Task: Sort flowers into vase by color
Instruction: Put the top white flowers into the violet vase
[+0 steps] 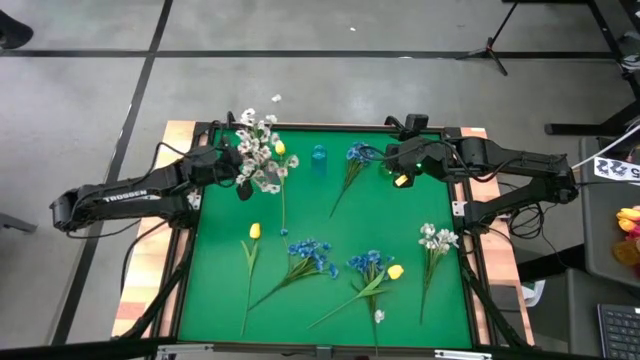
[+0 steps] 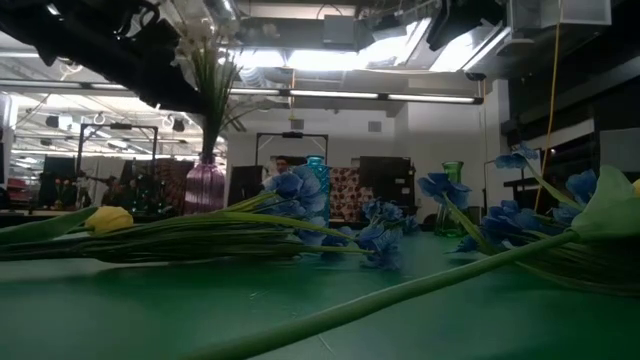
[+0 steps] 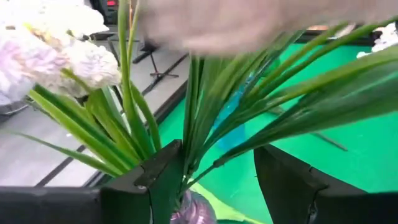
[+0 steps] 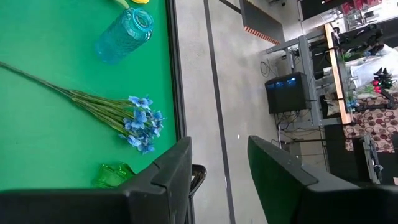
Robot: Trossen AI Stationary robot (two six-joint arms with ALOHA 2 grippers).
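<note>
Left gripper (image 3: 214, 186) parted around green stalks of white-blossom spray (image 1: 258, 150), over purple glass vase (image 2: 205, 185) (whites gathered there); grip contact unclear. Right gripper (image 4: 217, 180) open, empty, near blue clustered stem (image 4: 118, 118).

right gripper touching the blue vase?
Apart. The high view shows the right gripper well to the side of the blue vase, with the blue flower stem between. In the right wrist view the vase stands far beyond its open fingers.
</note>
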